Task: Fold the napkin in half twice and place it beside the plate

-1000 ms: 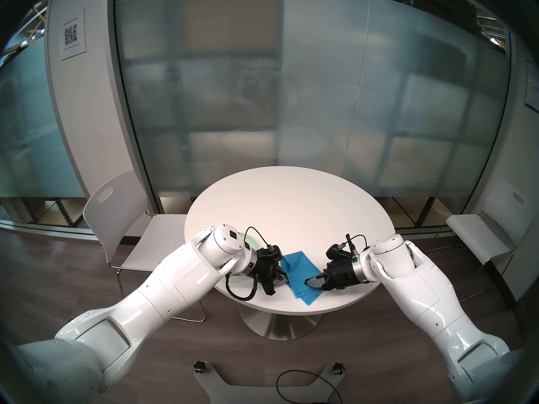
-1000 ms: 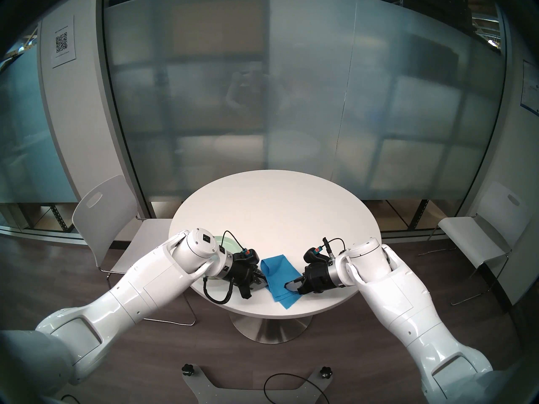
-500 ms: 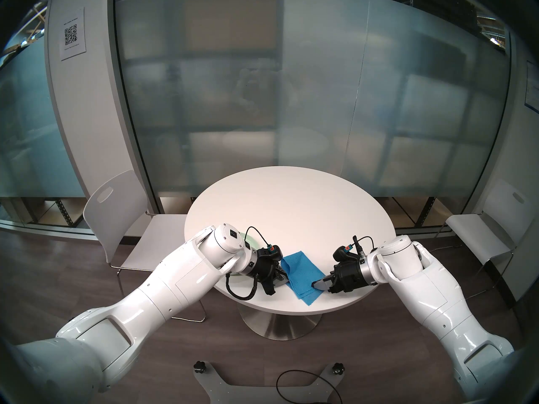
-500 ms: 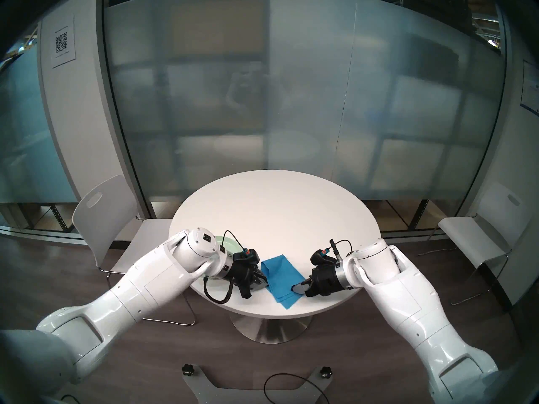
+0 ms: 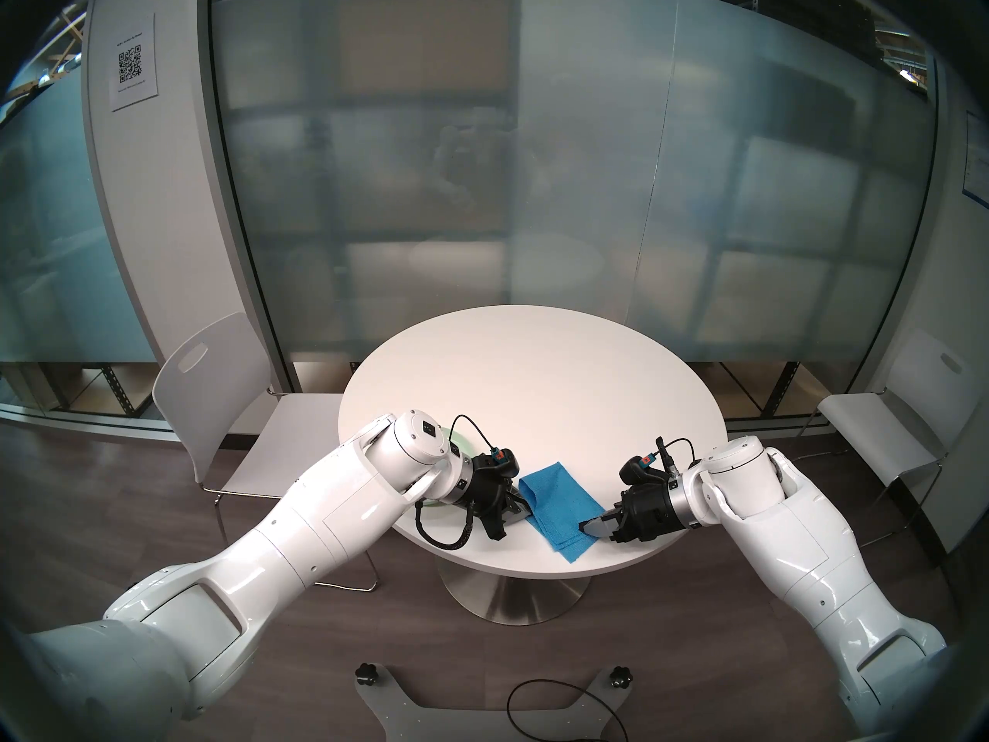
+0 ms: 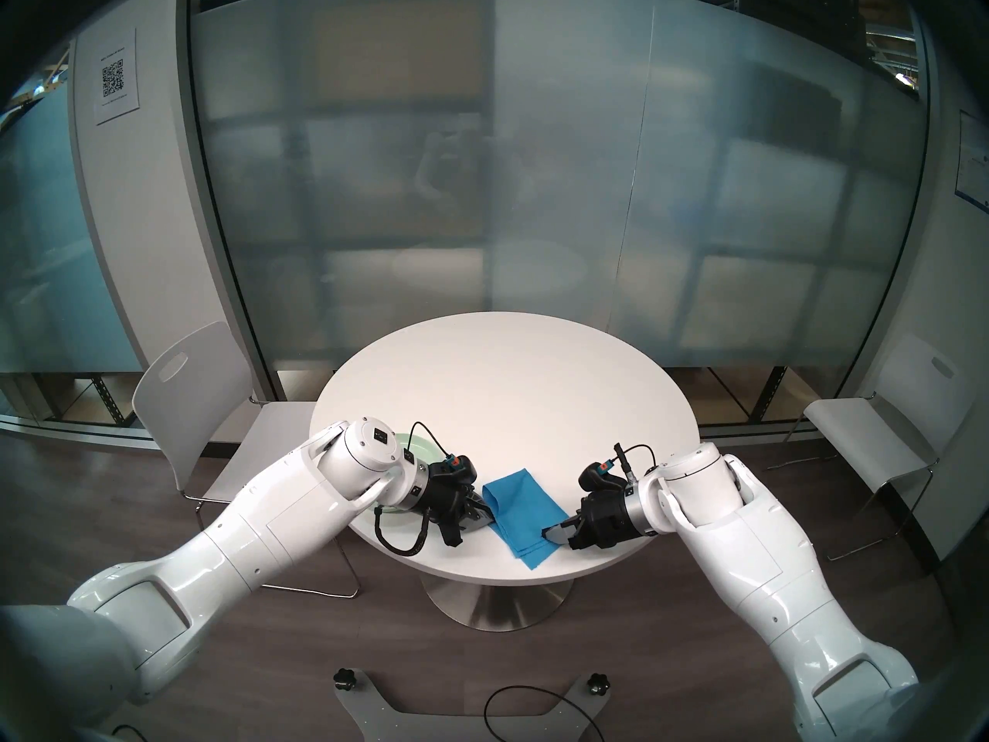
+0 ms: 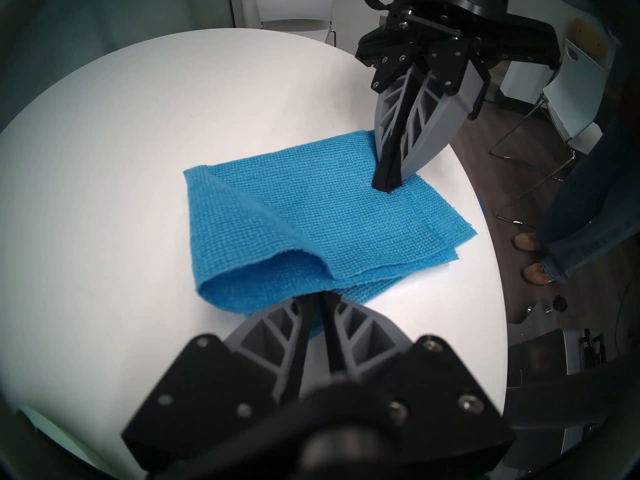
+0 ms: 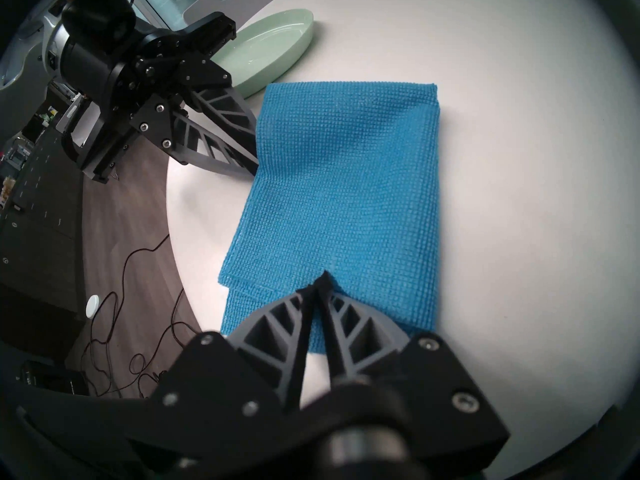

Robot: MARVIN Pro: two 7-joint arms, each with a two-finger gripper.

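Lying folded in the lower middle of the head view, the napkin (image 5: 556,505) is touched at its left edge by the clenched left gripper (image 7: 317,297) and pressed by the clenched right gripper (image 8: 323,278); it next needs sliding toward the plate (image 8: 273,49).
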